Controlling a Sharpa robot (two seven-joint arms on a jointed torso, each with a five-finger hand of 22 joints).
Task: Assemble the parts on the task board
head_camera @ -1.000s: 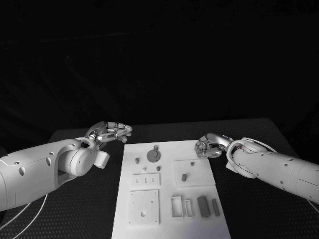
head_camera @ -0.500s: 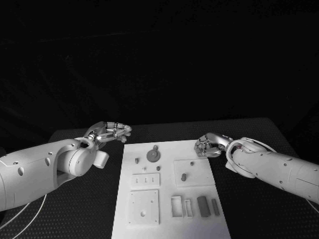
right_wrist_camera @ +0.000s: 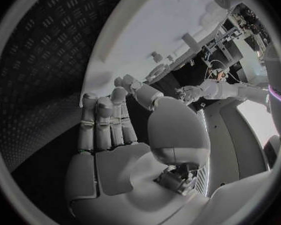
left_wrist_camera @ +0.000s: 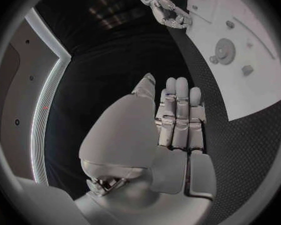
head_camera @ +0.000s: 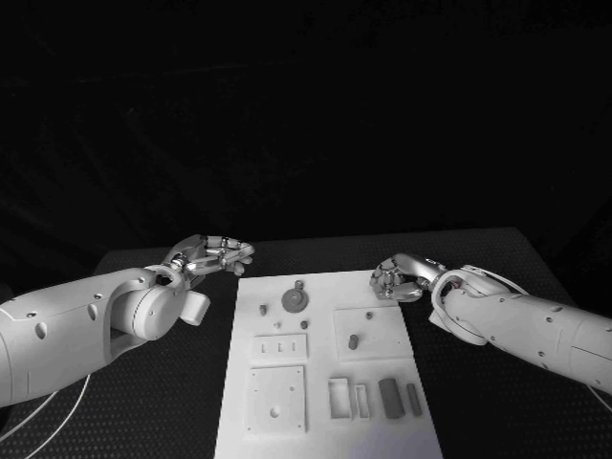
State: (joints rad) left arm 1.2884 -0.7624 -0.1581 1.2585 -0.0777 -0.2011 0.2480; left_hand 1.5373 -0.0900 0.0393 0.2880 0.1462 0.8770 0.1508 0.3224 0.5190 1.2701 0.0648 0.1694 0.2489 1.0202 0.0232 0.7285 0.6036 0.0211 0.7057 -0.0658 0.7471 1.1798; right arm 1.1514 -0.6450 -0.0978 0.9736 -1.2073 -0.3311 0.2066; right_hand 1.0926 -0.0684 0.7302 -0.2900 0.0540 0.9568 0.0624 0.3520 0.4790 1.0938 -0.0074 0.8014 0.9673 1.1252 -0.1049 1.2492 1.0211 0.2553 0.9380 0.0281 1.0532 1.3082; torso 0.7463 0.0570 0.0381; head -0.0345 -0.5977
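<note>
Here the left hand hovers over the black table at about ten o'clock from the white board, fingers bent and side by side, holding nothing. The board's small parts lie across its face. At its two o'clock corner the right hand sits empty, fingers bent.

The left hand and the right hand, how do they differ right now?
The left hand hovers over the black table just off the task board's far left corner; the right hand sits at the board's far right edge. The left hand lies slightly farther from the robot than the right hand. Both hold nothing, and both have their fingers side by side, not clenched.
</note>
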